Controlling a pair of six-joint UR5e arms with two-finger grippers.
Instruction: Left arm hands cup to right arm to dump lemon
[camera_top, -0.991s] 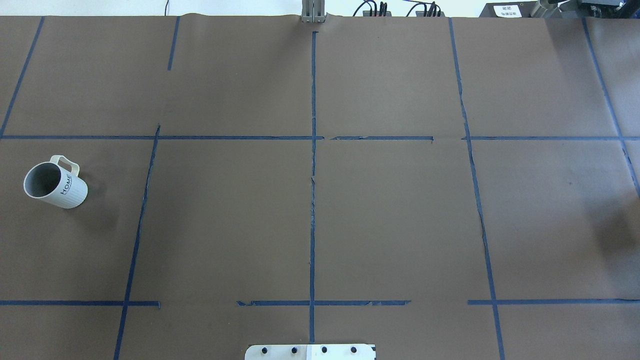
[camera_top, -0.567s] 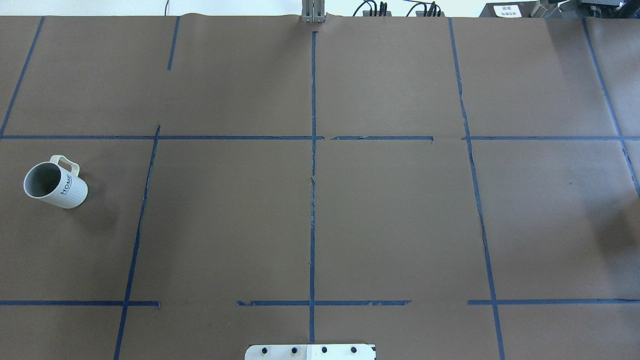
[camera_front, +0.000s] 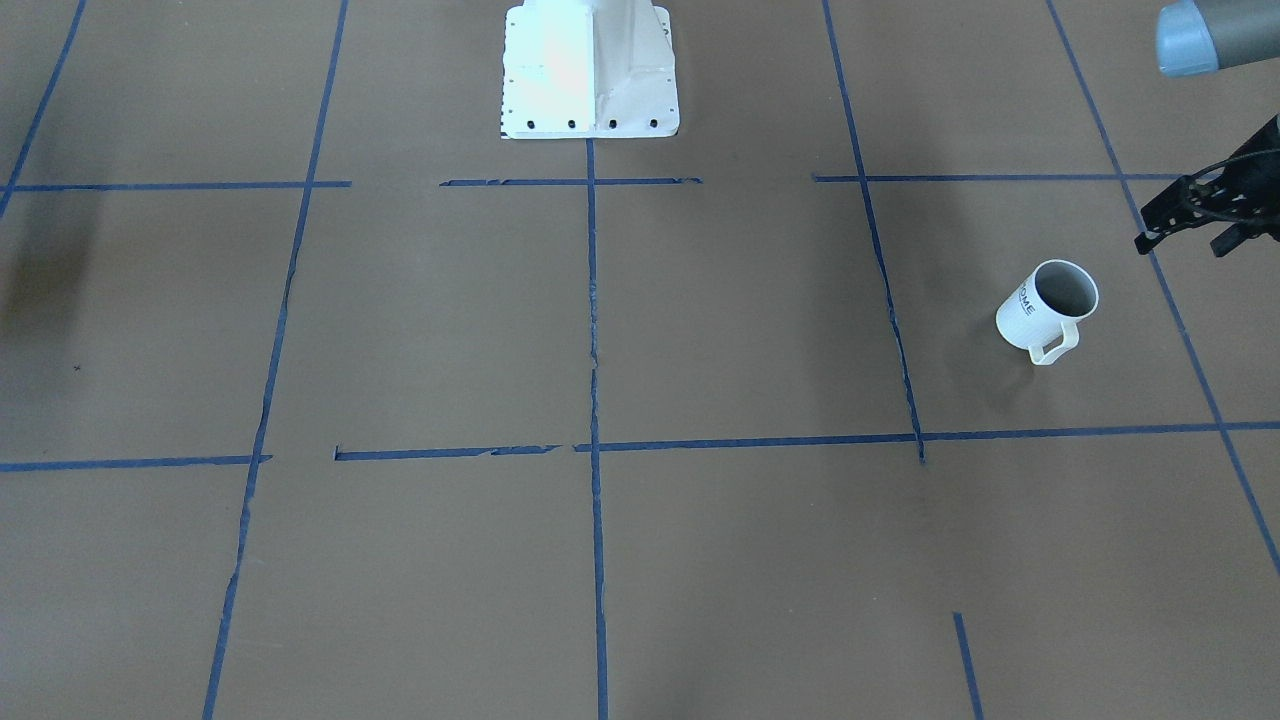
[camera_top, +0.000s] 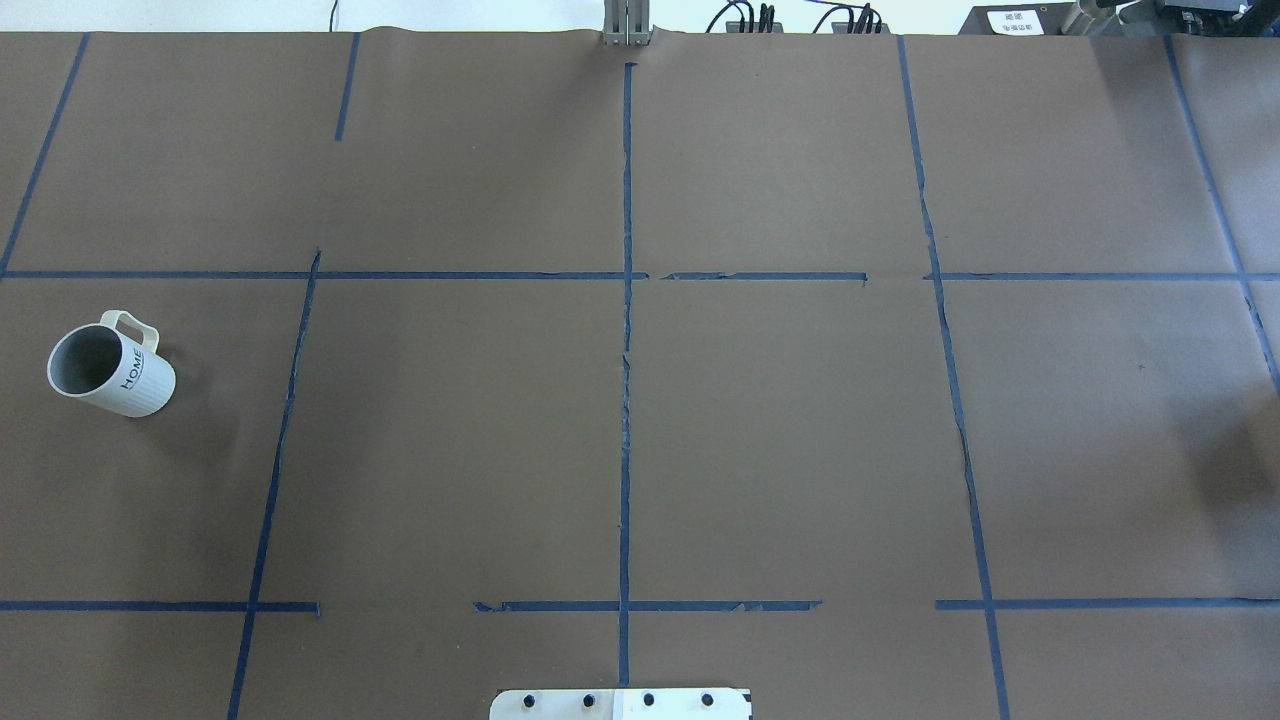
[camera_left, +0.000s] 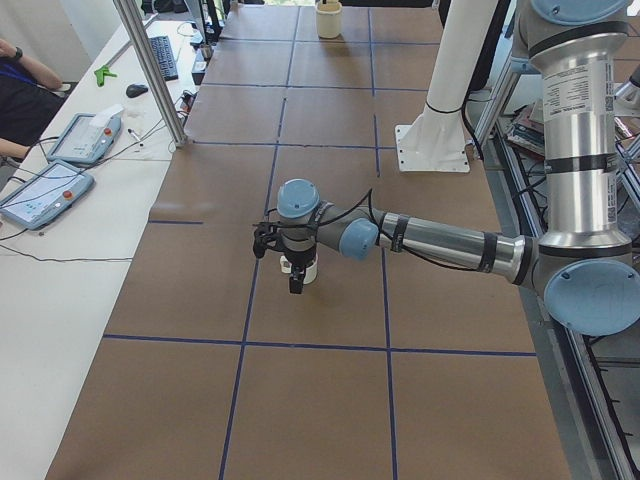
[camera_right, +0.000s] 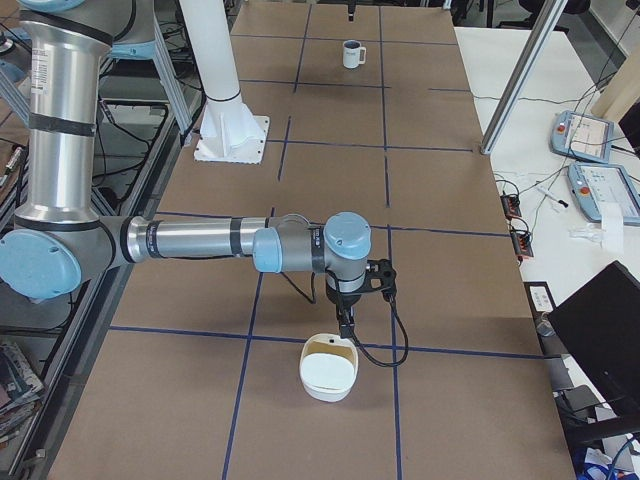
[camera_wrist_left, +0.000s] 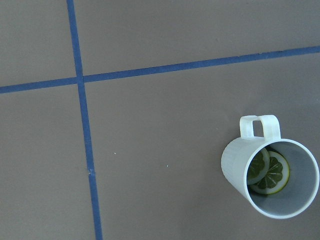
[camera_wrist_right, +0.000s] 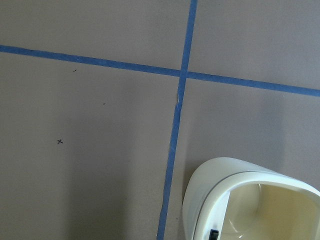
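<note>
The white cup (camera_top: 110, 370) stands upright at the table's left side, handle to the far side; it also shows in the front-facing view (camera_front: 1045, 305). The left wrist view looks down into the cup (camera_wrist_left: 235, 162); lemon slices (camera_wrist_left: 270, 172) lie at its bottom. My left gripper (camera_front: 1185, 245) hovers open and empty above the table, beside the cup on its outer side; in the exterior left view the gripper (camera_left: 280, 265) partly hides the cup. My right gripper (camera_right: 345, 310) hangs over the table's right end; I cannot tell whether it is open or shut.
A cream bowl (camera_right: 328, 368) sits on the table just below the right gripper, also in the right wrist view (camera_wrist_right: 220, 185). The white robot base (camera_front: 590, 70) stands at the near middle edge. A side table with tablets (camera_left: 45, 190) and a metal post (camera_left: 150, 70) flank the far side.
</note>
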